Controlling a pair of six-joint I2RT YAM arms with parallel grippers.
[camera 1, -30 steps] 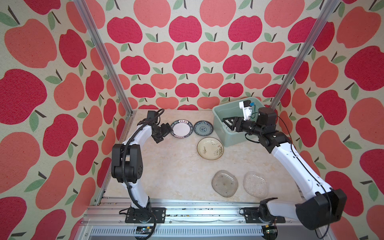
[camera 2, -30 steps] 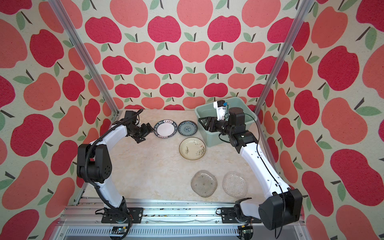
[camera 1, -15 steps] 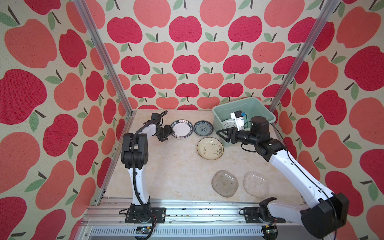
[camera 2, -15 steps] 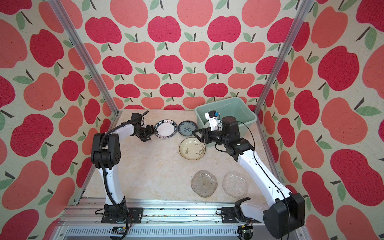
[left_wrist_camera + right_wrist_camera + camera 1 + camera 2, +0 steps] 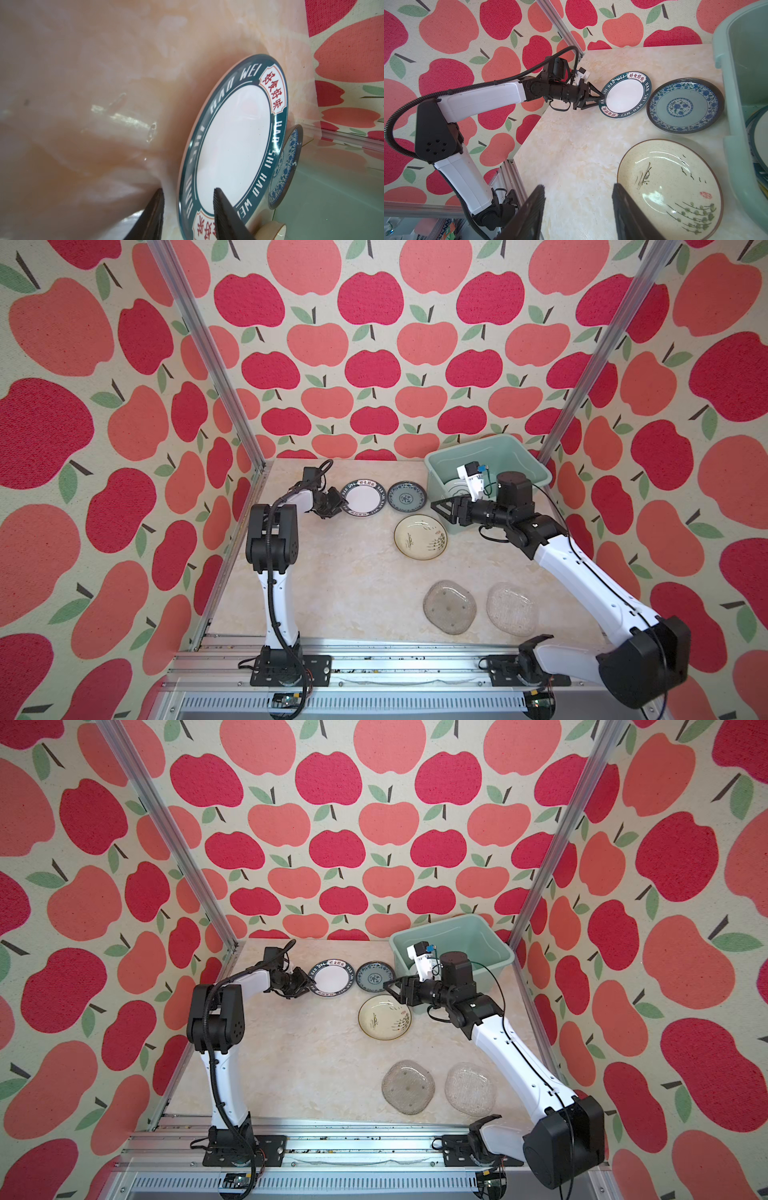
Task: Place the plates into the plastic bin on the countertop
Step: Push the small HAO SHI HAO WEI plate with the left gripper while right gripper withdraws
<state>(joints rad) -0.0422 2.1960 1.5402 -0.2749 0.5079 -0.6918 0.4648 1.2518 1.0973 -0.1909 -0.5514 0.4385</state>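
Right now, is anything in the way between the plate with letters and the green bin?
Yes. The blue patterned plate lies flat on the countertop between the lettered plate and the plastic bin. The right gripper hangs by the bin's near corner too. Lifting the plate high would probably clear both.

Two black fingers (image 5: 226,218) straddle the edge of the teal-rimmed lettered plate (image 5: 232,145), one standing clear of its rim; a blue patterned plate (image 5: 288,166) lies just beside it on the desk (image 5: 83,83).
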